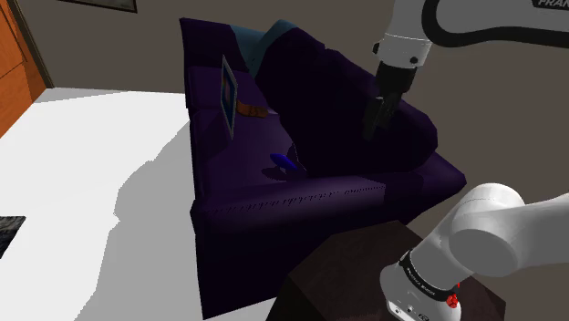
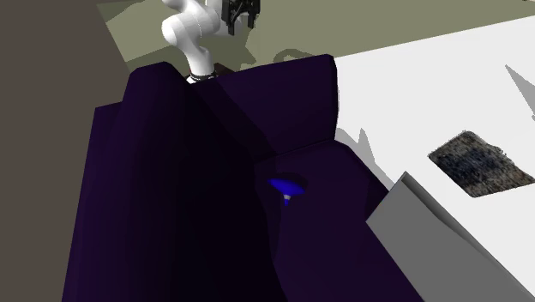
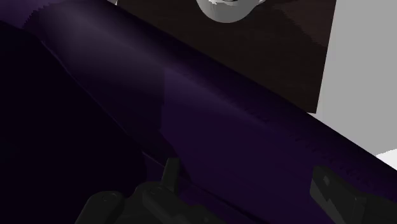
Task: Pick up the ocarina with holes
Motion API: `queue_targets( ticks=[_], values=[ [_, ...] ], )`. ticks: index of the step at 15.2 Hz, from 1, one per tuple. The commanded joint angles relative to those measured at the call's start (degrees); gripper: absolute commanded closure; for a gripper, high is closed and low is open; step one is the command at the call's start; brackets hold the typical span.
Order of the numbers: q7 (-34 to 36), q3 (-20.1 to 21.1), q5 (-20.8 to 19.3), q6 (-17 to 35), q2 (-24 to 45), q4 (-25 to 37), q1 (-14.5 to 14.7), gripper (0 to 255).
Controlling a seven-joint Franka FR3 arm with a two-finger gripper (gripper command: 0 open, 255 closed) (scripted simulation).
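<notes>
Your hand point(image 1: 372, 126) is hanging in the air above the sofa point(image 1: 301, 196), over the big dark cushion point(image 1: 346, 100) that is leaning against the sofa's back. It is pointing downward. In the wrist view its two fingers point(image 3: 327, 188) are standing apart with nothing between them, so the hand is open and is carrying nothing. Below it the wrist camera is looking at a purple surface of the sofa, and past the sofa at the dark stand point(image 3: 267, 51).

The ocarina point(image 1: 284, 162) is a small blue thing. It is lying on the sofa's seat, at the foot of the cushion, lower than the hand and well apart from it. Its holes I cannot make out.

I judge that you are in the approach step, and the grasp is not yet begun. The next move is calling for you to carry the hand across the sofa's seat until it is standing over the ocarina. Then lower it with the fingers open, so that the blue body is coming between them. The cushion is very near the ocarina, so one finger could be catching on it during the descent. A flat upright panel point(image 1: 228, 96) is standing farther along the sofa, at the front edge of its seat, and should not be in your way.
</notes>
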Motion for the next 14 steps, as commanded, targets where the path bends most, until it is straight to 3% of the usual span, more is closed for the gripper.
queue_targets(
  ticks=[1, 14],
  values=[
    [0.0, 0.0, 0.0, 0.0, 0.0, 0.0, 0.0, 0],
    [-1.5, -3.1, -1.8, 25.9, 22.3, -1.6, -3.1, 0]
  ],
)
